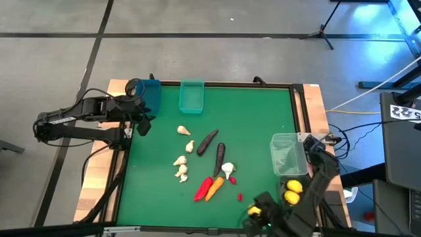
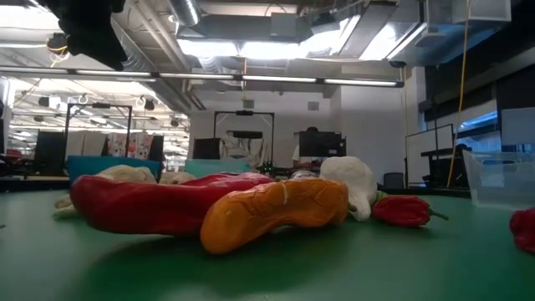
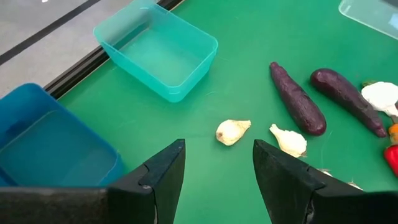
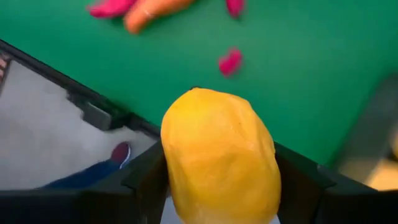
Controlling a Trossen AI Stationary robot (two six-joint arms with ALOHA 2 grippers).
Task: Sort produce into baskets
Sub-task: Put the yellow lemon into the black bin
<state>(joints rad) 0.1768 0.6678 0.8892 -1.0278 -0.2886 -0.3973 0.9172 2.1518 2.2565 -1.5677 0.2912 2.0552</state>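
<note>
1. Produce is mostly still loose: we count garlic bulbs, two eggplants, a carrot and red chilies in a heap mid-mat, between our two grippers.
2. Our right gripper sits at the mat's near edge, its jaws closed on a lemon; the wrist view shows the fruit filling the gap between the fingers. A small red bit lies just ahead of it on the mat.
3. Two more lemons lie just beside that arm, in what looks like a dark bin next to the clear bin. We judge lemons nearly sorted, with this one still to be dropped.
4. Our left gripper hovers near the far left corner, jaws part open and holding nothing. The blue bin is just beside it, the teal bin a little ahead; both look empty. One garlic lies straight ahead of the fingers.
5. So we judge the task early: garlic, eggplants, carrot and chilies are all left, and three bins hold nothing that we can see.
6. Surface: a green mat on a wooden table, over grey concrete floor with dark tape lines.
7. Room: the low view shows an open lab with ceiling lights, ducts and distant desks.
</note>
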